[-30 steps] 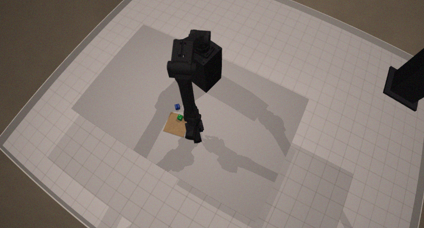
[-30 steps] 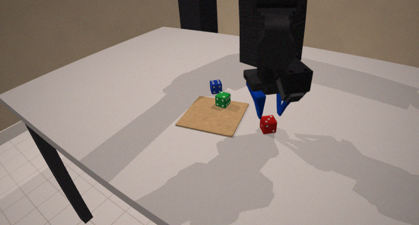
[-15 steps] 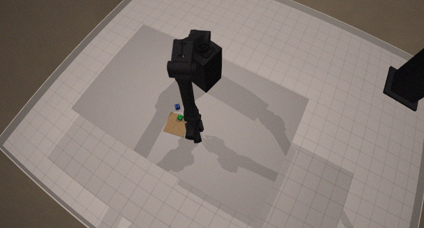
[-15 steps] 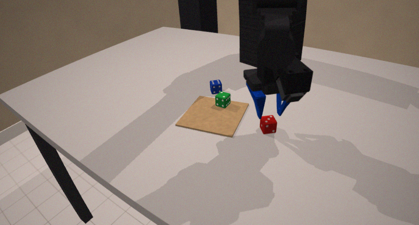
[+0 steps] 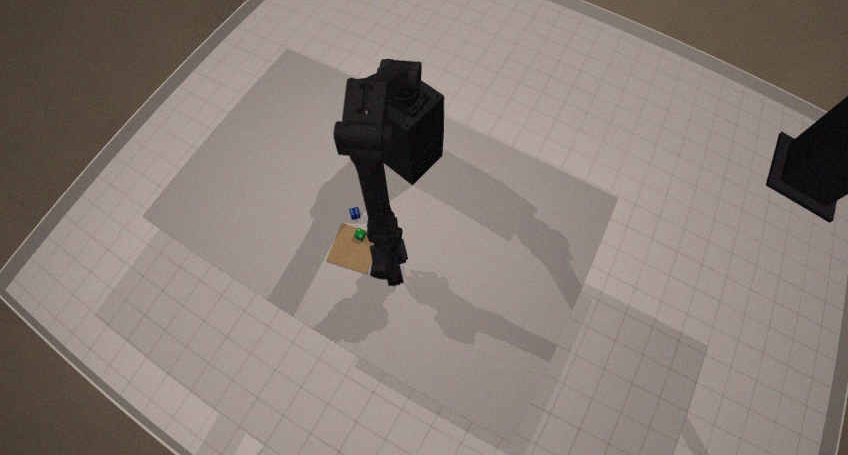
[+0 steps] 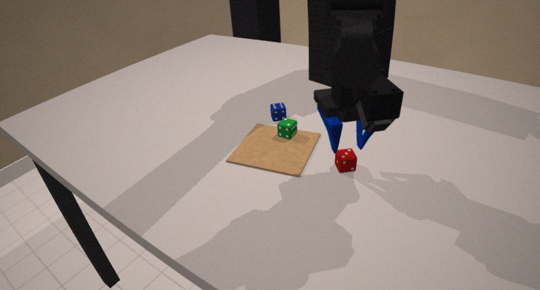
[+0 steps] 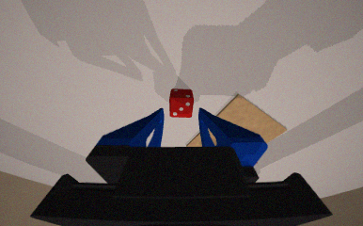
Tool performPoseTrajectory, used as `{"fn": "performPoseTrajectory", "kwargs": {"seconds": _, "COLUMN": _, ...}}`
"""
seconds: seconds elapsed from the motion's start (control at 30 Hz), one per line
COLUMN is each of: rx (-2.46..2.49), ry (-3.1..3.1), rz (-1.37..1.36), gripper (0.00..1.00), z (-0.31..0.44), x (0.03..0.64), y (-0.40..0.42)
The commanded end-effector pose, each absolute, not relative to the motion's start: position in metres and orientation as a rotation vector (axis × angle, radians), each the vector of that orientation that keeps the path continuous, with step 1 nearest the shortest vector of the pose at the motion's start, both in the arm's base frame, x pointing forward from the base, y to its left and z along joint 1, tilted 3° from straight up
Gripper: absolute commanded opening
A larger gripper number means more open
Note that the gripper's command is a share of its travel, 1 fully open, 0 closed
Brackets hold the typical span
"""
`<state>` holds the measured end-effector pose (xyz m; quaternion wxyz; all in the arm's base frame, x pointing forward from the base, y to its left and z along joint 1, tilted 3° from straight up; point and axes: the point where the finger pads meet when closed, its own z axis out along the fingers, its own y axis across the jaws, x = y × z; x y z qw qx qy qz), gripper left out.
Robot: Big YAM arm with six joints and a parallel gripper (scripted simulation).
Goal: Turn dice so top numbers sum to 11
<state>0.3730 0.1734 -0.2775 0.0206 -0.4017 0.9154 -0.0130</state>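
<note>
My gripper (image 6: pixel 348 149) (image 7: pixel 181 112) is open, its blue fingers apart and empty, pointing down just above and behind the red die. The red die (image 6: pixel 345 160) (image 7: pixel 181 104) stands on the table right of the mat in the exterior view, three pips on top. The green die (image 5: pixel 360 234) (image 6: pixel 287 129) sits on the mat's back part, two pips on top. The blue die (image 5: pixel 354 213) (image 6: pixel 277 112) stands on the table behind the mat, six pips on top. The tan mat (image 5: pixel 346 253) (image 6: pixel 265 154) (image 7: pixel 259 120) lies flat. In the top view the arm hides the red die.
The arm (image 5: pixel 374 183) (image 6: pixel 354 48) reaches over the table (image 5: pixel 476 224) (image 6: pixel 132 86) from its base and covers the mat's right edge in the top view. The table's near edge runs diagonally at lower left in the exterior view. Arm shadows fall around the mat and red die.
</note>
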Motion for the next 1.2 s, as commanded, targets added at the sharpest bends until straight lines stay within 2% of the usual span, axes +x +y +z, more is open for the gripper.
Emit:
{"fn": "performPoseTrajectory", "kwargs": {"seconds": 0.0, "rx": -1.231, "ry": 2.824, "rz": -0.038, "gripper": 0.45, "z": -0.276, "x": 0.381, "y": 0.175}}
{"fn": "performPoseTrajectory", "kwargs": {"seconds": 1.17, "rx": -1.235, "ry": 2.823, "rz": -0.038, "gripper": 0.45, "z": -0.313, "x": 0.382, "y": 0.173}}
